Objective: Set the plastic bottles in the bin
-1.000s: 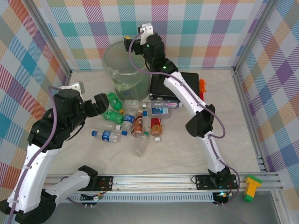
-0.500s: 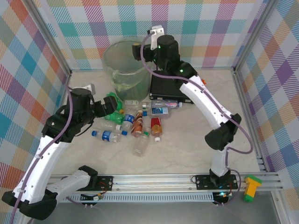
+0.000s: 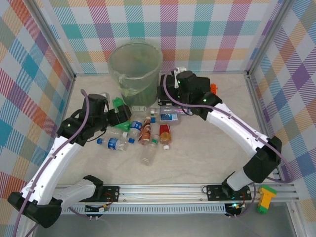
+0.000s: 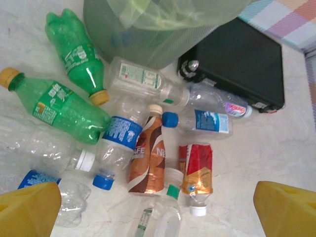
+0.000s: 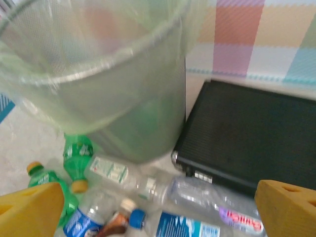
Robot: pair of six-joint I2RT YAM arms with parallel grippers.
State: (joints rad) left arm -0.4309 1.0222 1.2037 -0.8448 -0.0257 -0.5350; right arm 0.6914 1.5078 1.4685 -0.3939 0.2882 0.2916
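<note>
On the table (image 3: 197,158), right in front of the bin (image 3: 120,74), the plastic bottles (image 3: 143,129) are lying in a messy pile, all on their sides. No bottle is sitting in a claw.

Seen from the left wrist cam, two green bottles (image 4: 74,54) are lying at the left of the pile, one just beside the bin. A brown-label bottle (image 4: 147,159) is lying in the middle w/ a red-label bottle (image 4: 196,170) just beside it on its right. A blue-label bottle (image 4: 200,121) is lying sideways past those two. More clear ones are lying all around them.

The bin is standing up straight at the back of the table, w/ a clear bag (image 5: 29,94) hanging over its rim. A flat black case (image 5: 247,133) is lying just beside it on the right.

The left claw (image 4: 157,197) is hanging over the pile. Its yellow fingers (image 4: 29,210) are spreading wide apart w/ nothing btw them.

The right claw (image 5: 158,197) is hanging near the bin & the black case. Its fingers are wide apart too & are holding nothing.
</note>
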